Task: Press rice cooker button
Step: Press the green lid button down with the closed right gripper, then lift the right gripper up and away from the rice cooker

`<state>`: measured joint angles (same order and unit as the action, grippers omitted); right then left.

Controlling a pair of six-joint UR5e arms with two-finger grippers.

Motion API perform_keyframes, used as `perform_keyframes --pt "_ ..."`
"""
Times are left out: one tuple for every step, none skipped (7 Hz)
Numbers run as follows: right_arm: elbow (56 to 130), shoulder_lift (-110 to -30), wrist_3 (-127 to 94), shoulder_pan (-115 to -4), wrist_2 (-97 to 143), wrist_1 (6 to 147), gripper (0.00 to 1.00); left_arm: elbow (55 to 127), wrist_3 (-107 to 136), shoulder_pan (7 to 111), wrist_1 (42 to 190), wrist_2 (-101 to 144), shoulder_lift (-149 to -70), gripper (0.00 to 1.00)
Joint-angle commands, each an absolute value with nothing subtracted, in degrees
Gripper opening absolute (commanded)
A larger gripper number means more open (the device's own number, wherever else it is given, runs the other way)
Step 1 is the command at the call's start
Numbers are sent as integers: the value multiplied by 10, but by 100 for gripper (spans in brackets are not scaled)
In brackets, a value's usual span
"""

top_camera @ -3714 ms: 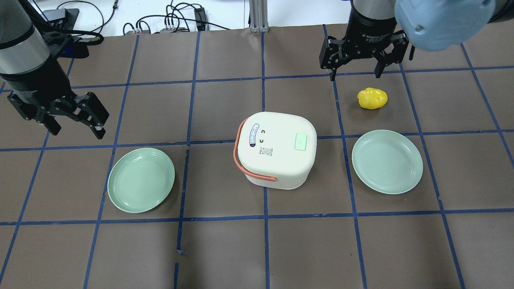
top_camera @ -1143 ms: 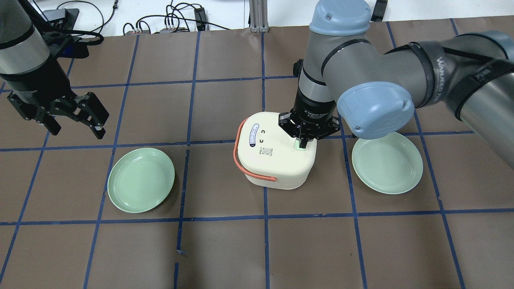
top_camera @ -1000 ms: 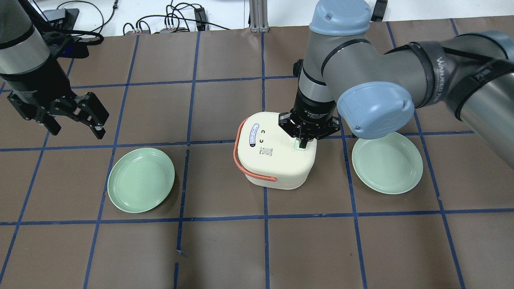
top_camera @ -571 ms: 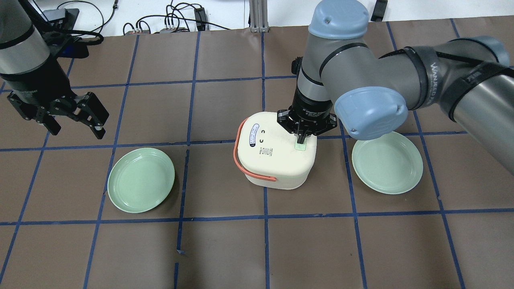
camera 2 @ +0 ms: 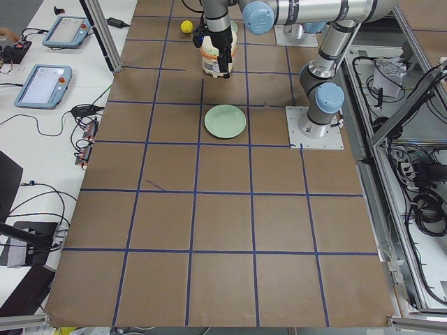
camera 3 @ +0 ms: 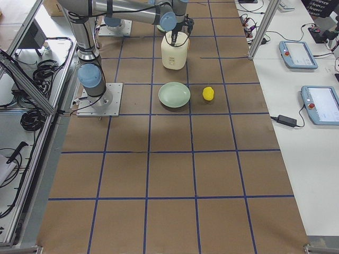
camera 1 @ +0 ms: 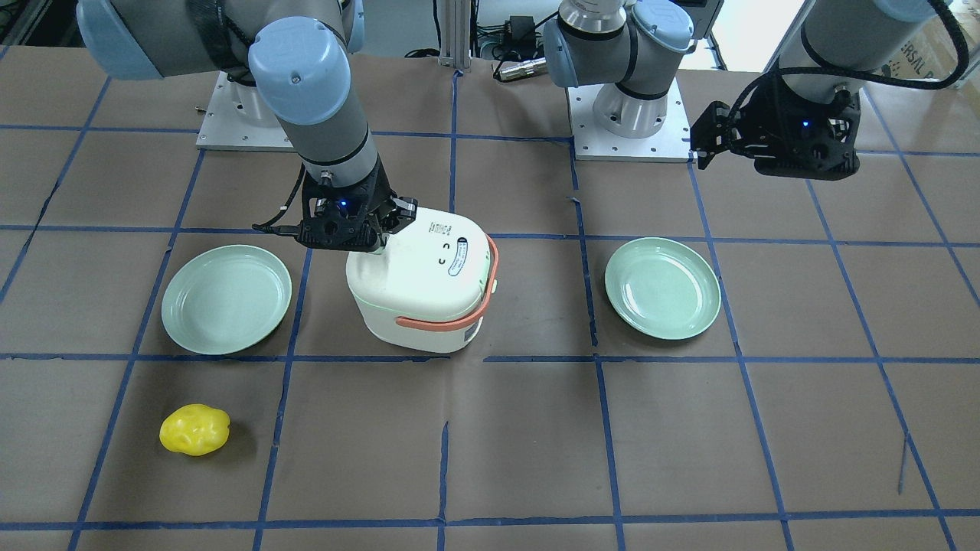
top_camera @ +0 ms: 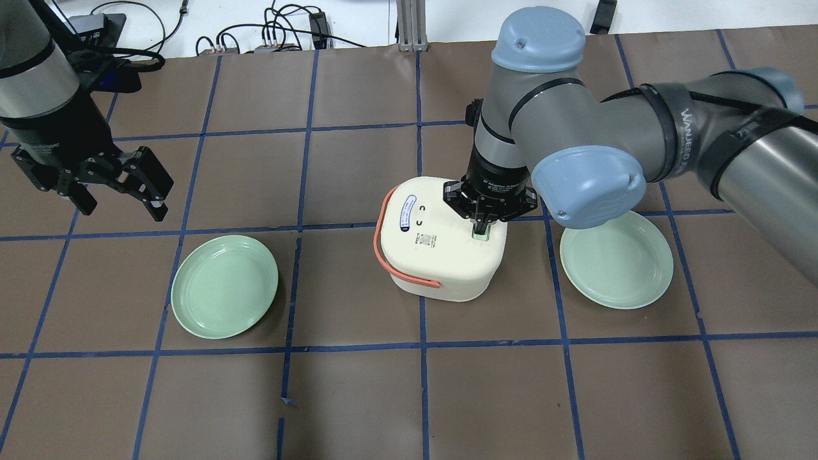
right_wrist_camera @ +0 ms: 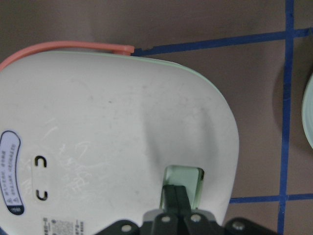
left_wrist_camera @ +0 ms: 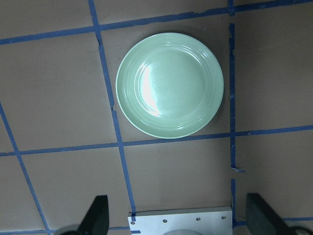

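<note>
Overhead exterior — brown taped table [top_camera: 358, 409]; right claw [top_camera: 479, 229] closed, pressing button [right_wrist_camera: 185, 175]; left claw [top_camera: 123, 211] agape.

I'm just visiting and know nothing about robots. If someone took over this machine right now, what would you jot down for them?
Right gripper: shut, fingertips down on the green button at the edge of the rice cooker lid.
Left gripper: open, empty, raised near a green plate.
Done: the reach to the button. The pictures do not show whether it has clicked.
Left: finish the press if needed, then lift the right gripper away.
</note>
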<state>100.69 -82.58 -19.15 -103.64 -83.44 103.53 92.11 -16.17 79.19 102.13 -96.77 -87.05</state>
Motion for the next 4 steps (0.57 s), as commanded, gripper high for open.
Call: perform_keyframes --pt "987 -837 -209 -1038 -847 1027 16 921 -162 792 1021 -968 -870 100" --pt "953 -841 -244 -1040 -848 996 32 921 -162 792 1021 -968 -871 100" --pt "908 -839 -247 -1041 -849 963 62 921 -162 792 1021 -968 -871 100" --pt "863 -833 -246 -1039 -853 962 92 921 -162 792 1021 -968 -871 100"
